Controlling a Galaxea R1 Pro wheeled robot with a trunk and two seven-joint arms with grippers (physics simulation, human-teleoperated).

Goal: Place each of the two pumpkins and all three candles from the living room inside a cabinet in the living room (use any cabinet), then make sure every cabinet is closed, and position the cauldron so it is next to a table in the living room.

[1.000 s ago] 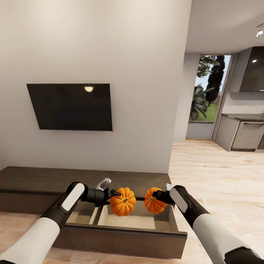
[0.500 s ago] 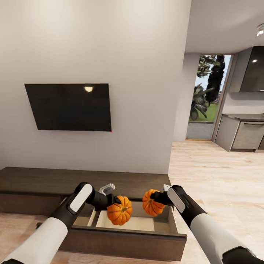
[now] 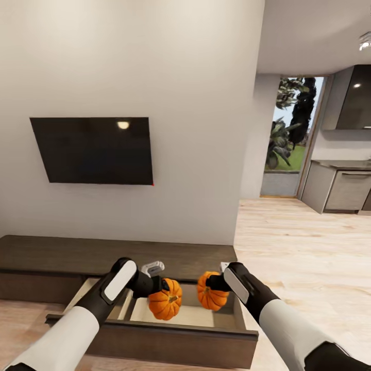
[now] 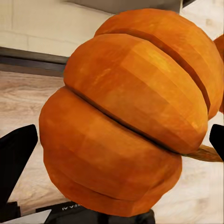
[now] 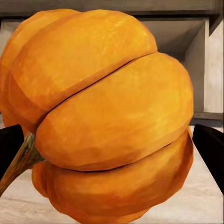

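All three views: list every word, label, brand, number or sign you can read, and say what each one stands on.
Left wrist view: a short strip of white letters on the dark base of the robot beneath the pumpkin, upside down and too small to read.
Head view: none on the TV or the cabinet.
Right wrist view: none.

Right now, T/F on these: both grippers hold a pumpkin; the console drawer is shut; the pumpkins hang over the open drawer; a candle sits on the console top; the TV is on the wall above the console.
1. Both grippers hold a pumpkin. True: left gripper holds the left pumpkin, right gripper holds the right pumpkin.
2. Console drawer shut. False: the drawer is pulled out.
3. Pumpkins hang over the open drawer. True.
4. Candle on the console top. False: none visible.
5. TV above console. True.
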